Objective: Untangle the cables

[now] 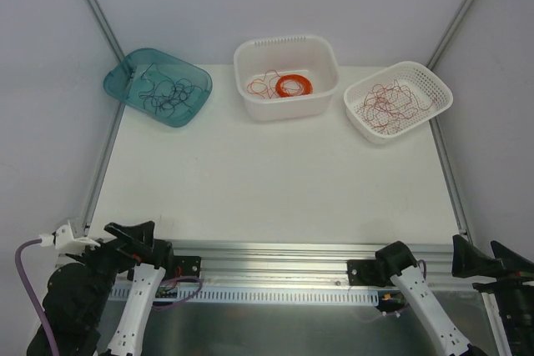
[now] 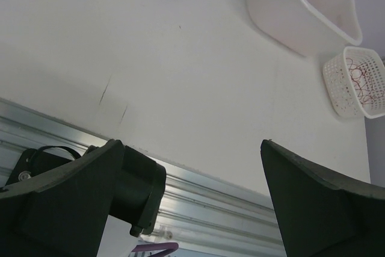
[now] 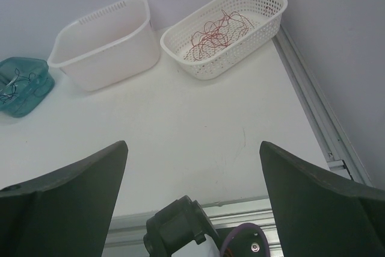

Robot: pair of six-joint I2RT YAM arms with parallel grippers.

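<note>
Black cables (image 1: 169, 94) in teal tray (image 1: 115, 85), red cables (image 1: 385, 106) in lattice basket (image 1: 438, 85)

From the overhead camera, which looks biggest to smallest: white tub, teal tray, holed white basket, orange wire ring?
1. white tub, teal tray and holed white basket: too alike in footprint to rank; the tub just looks deeper.
2. orange wire ring: far smallest, lying inside the tub.

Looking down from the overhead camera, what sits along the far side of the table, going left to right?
A teal tray holding black cables → white tub holding loose orange-red cables and an orange ring coil → white mesh basket holding dark red cables.
</note>
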